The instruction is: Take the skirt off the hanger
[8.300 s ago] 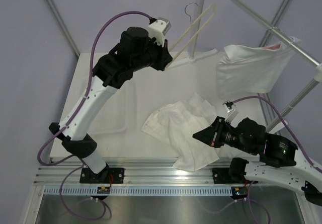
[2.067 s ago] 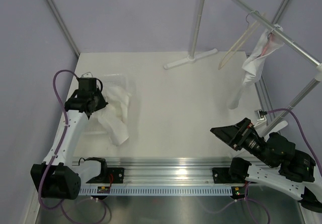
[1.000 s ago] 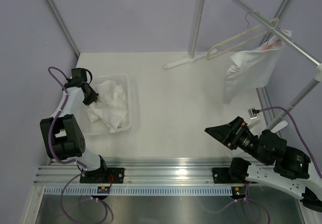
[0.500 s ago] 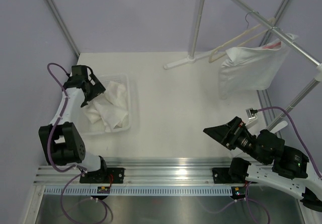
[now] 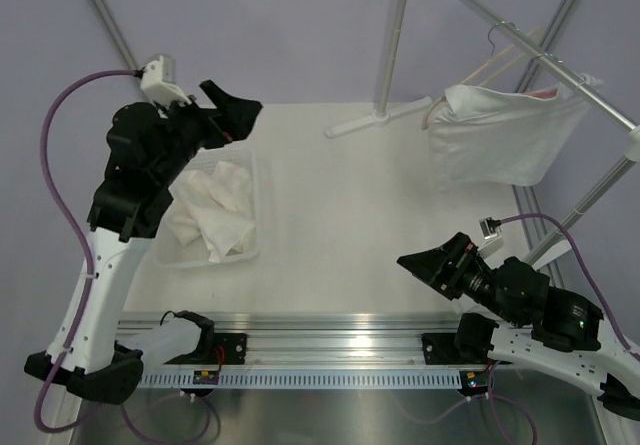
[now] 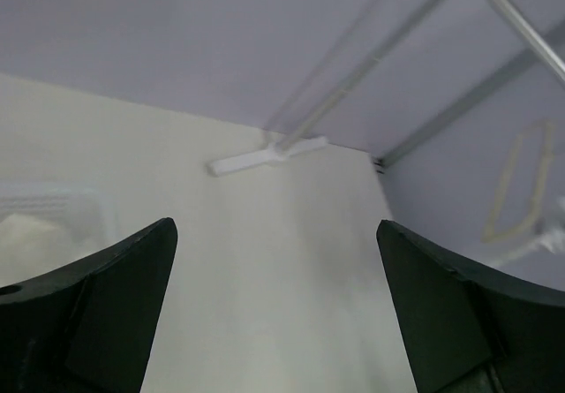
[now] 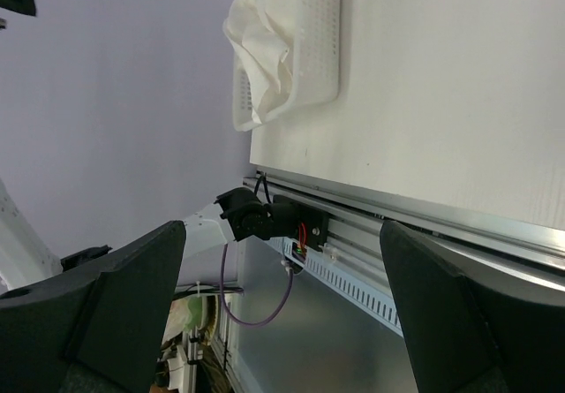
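Two arms stand at the near edge of the bench point(image 5: 340, 205), each with two fingers. The left arm is raised high over the far left corner. Its left fingers point(image 6: 88, 313) are spread wide apart with nothing between them, and its wrist camera looks out across the bench towards the rack. The right arm sits low at the near right. Its right fingers point(image 7: 97, 322) are also wide apart and hold nothing, pointing leftward over the bench.

One white skirt point(image 5: 215, 210) lies crumpled in the one translucent basket point(image 5: 262, 205) on the left side of the bench, below the raised left arm. None of it spills over the near rim. Neither pair of fingers touches it.

One garment rack stands at the far right, with a slanted rail point(image 5: 470, 5) running above that side of the bench. One cream hanger point(image 5: 490, 62) hangs from the rail by its metal hook, tilted. Just beside it hangs one more white garment point(image 5: 500, 140), spread out like a sheet. This garment is not held by the cream hanger.
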Available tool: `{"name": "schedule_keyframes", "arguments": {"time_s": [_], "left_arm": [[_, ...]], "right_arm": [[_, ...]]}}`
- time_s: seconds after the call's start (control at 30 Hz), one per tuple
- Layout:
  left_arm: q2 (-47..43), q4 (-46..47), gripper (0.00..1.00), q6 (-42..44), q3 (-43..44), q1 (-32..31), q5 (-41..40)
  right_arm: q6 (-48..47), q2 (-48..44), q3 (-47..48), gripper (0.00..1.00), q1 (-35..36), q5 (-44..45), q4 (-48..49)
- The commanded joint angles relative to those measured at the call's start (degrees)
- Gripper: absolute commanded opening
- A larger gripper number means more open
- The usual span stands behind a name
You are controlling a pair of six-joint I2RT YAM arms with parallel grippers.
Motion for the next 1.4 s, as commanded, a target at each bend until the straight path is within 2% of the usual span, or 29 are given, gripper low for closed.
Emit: {"name": "schedule_keyframes", "arguments": {"time_s": [0.0, 0.1, 0.27, 0.5, 0.7, 0.8, 0.93, 1.17, 1.37], "left_arm": [[5.48, 13.74, 0.99, 5.00, -1.59, -10.44, 13.75], [10.05, 16.30, 0.99, 8.27, 1.74, -17.92, 15.07], [14.28, 21.30, 0.95, 9.50, 2.72, -24.18, 19.10], [21.58, 23.84, 0.92, 21.43, 8.60, -34.37, 20.43], [30.18, 27.10, 0.91, 29.18, 13.09, -35.62, 28.76], [31.60, 31.41, 0.87, 29.29, 12.13, -35.62, 33.34], [30.82, 45.18, 0.83, 28.14, 5.11, -35.97, 38.70], [34.94, 44.78, 0.81, 34.46, 8.08, -36.41, 41.26], [40.04, 39.77, 0.82, 37.45, 16.60, -36.32, 41.53]], "right_arm": [[2.60, 1.55, -1.07, 0.99, 0.33, 1.28, 1.43], [2.77, 1.81, -0.46, 0.99, 0.25, 1.72, 0.46], [2.60, 2.07, 4.37, 0.99, 0.33, 7.95, -4.46], [-0.13, 4.54, 8.86, 0.99, 0.33, 9.64, -6.40], [1.97, 1.82, 6.76, 1.00, 0.33, 7.18, -5.69], [2.60, 0.41, 6.75, 0.99, 0.33, 7.08, -7.45], [3.56, -2.31, 7.45, 0.99, 0.25, 8.57, -10.87], [3.65, -3.64, 6.93, 0.99, 0.33, 8.40, -10.88], [2.60, -0.74, 7.19, 0.99, 0.33, 7.08, -8.77]]}}
